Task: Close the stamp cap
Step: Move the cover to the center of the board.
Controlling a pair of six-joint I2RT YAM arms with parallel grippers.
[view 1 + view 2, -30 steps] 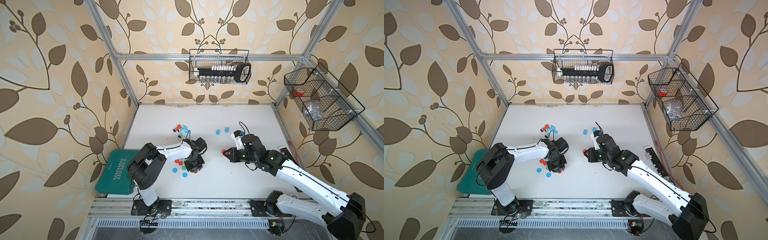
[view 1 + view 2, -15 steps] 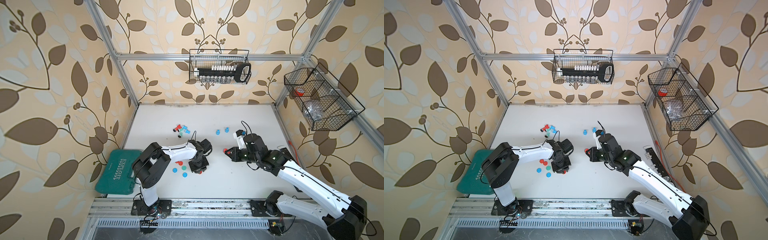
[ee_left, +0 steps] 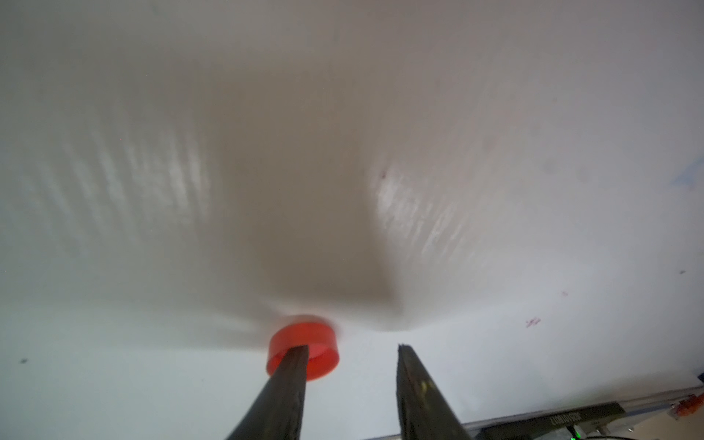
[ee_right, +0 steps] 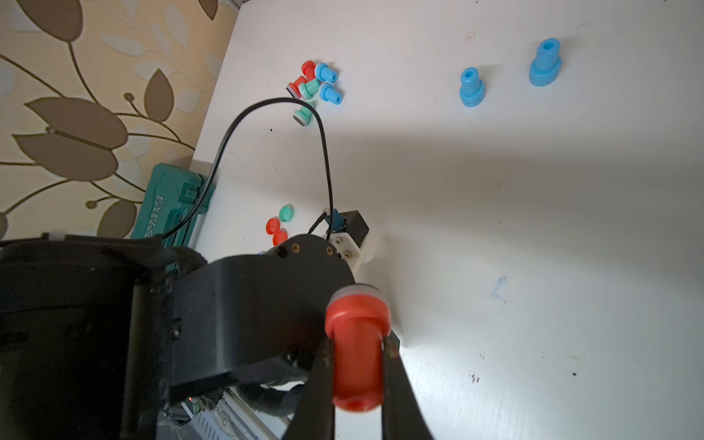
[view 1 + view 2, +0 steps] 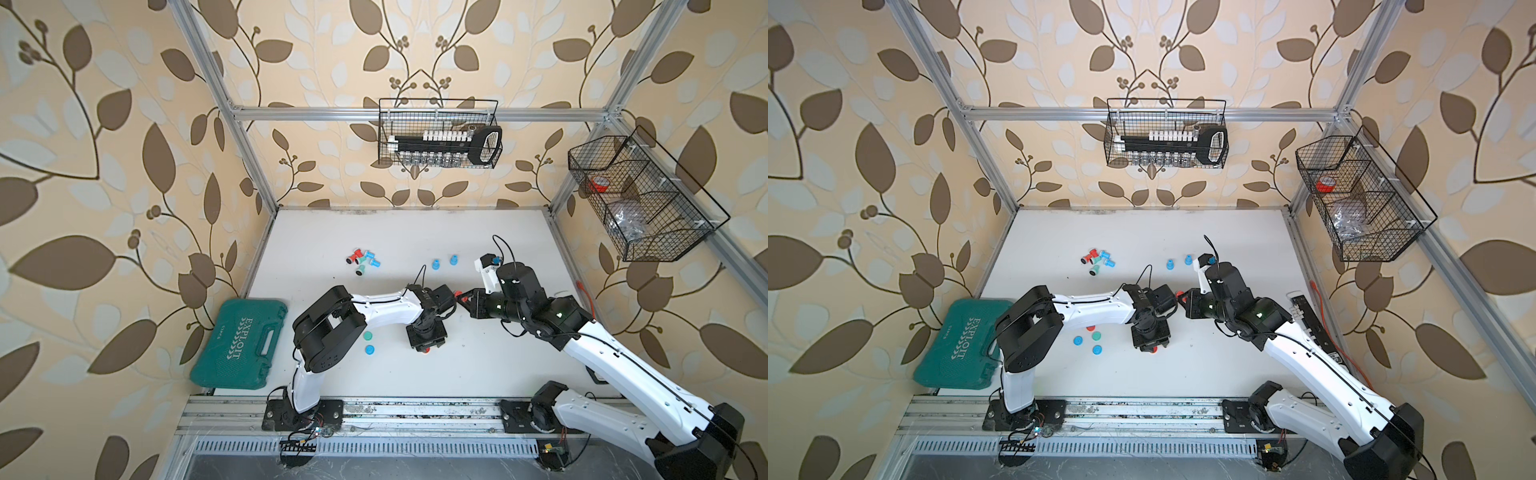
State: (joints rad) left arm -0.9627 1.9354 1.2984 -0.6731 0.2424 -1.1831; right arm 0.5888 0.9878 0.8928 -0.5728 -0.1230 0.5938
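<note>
Status: cap not on yet

Right gripper (image 4: 357, 375) is clamped across the barrel of the red stamp (image 4: 358, 324) and holds it clear of the table (image 4: 533, 266). The stamp's pale printing end is bare and aimed toward the left arm

Left gripper (image 3: 350, 348) points down at the table, jaws parted, nothing between them. The red cap (image 3: 306, 333) sits on the table at one finger's tip, partly hidden behind it. Whether it touches or lies just beside the finger, cannot tell, since the view is blurred. In both top views the cap shows only as a red sliver under the left gripper, apart from the stamp

Done, by appearance: two blue stamps (image 4: 471, 91) stand further back and look capped

Left to do: grip the red cap, carry it to the stamp's bare end, press it home. A cluster of stamps (image 5: 361, 261) lies on its side with dark faces open, and loose caps (image 5: 1096, 335) sit beside the left arm, so more pairs probably remain
</note>
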